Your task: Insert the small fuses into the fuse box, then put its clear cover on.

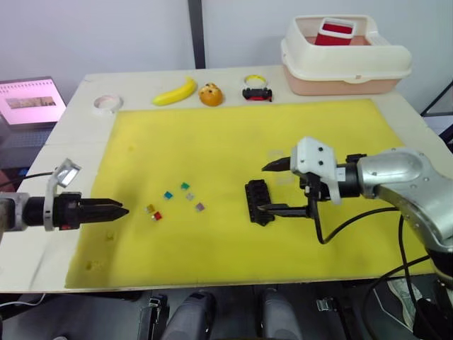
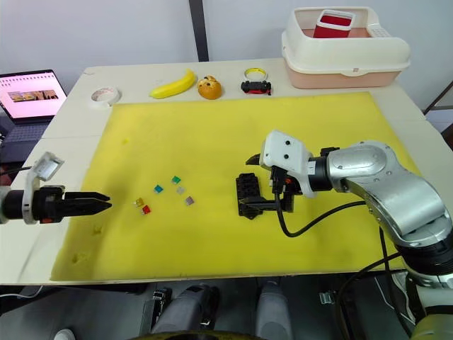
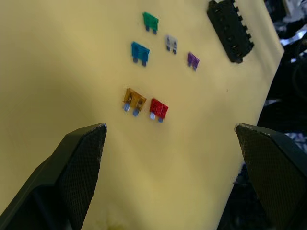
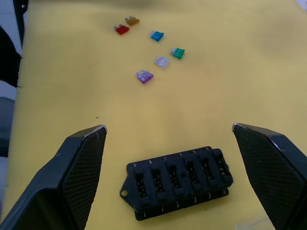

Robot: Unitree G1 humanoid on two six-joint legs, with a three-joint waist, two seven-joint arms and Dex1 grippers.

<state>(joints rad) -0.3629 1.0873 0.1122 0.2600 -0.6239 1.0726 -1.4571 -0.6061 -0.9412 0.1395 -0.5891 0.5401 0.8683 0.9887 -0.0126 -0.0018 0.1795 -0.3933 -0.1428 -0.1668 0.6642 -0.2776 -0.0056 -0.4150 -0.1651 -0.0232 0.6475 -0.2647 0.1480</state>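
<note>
Nearest you, your left gripper (image 1: 120, 210) hovers low over the near left part of the yellow mat (image 1: 212, 142), its jaws spread wide and holding nothing. Just ahead of its tips lie the small fuses (image 3: 153, 62), loose on the mat: the orange fuse (image 3: 134, 99) and red fuse (image 3: 159, 109) side by side closest to it, then the teal fuse (image 3: 140, 51), green fuse (image 3: 150, 21), grey fuse (image 3: 171, 42) and purple fuse (image 3: 193, 60) a little further on, all apart from one another.

To the right of them, the fuse box (image 4: 178, 181) sits flat on the mat with its slots facing up and empty. Your right gripper (image 1: 272, 188) hovers well above the mat near it, jaws wide open, gripping nothing.

You can make out the clear cover (image 1: 276, 154) faintly on the mat just beyond the right gripper.

At the far edge of the table you see a tape roll (image 1: 107, 103), a banana (image 1: 175, 92), an orange fruit (image 1: 211, 94), a small toy car (image 1: 257, 93) and a cream tub (image 1: 345, 60).
</note>
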